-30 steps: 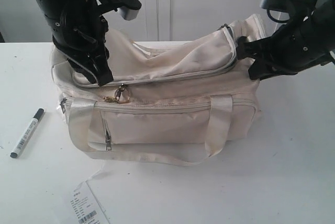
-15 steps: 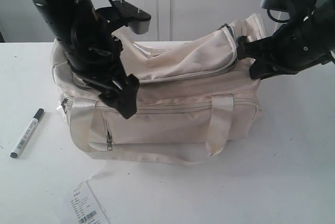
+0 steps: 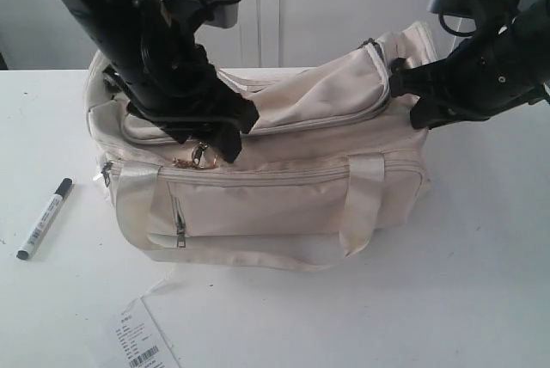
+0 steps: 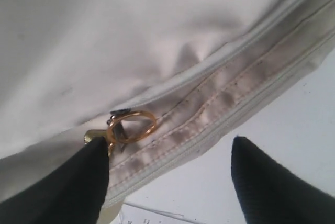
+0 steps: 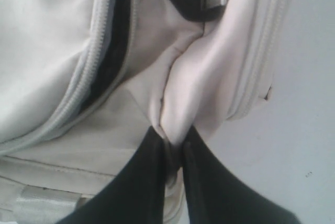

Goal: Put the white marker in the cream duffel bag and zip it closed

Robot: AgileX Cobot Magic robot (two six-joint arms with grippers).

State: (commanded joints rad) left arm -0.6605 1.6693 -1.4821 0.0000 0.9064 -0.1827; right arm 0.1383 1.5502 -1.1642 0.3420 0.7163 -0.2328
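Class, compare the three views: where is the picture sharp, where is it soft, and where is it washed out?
Exterior view: evenly lit and fairly sharp, with the white table nearly washed out. Left wrist view: the gold ring is fairly crisp, while the left gripper is soft-edged. Right wrist view: the cream duffel bag looks soft, and the right gripper is a featureless black.

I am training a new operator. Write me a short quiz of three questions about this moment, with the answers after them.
1. True or false: the white marker already lies inside the cream duffel bag.
2. What does the right gripper do? A) hangs open over the table B) pinches a fold of the bag's fabric C) holds the marker
3. Fill in: beside the gold zipper ring, the left gripper is ____.
Key: 1 false, it lies on the table beside the bag; 2 B; 3 open.
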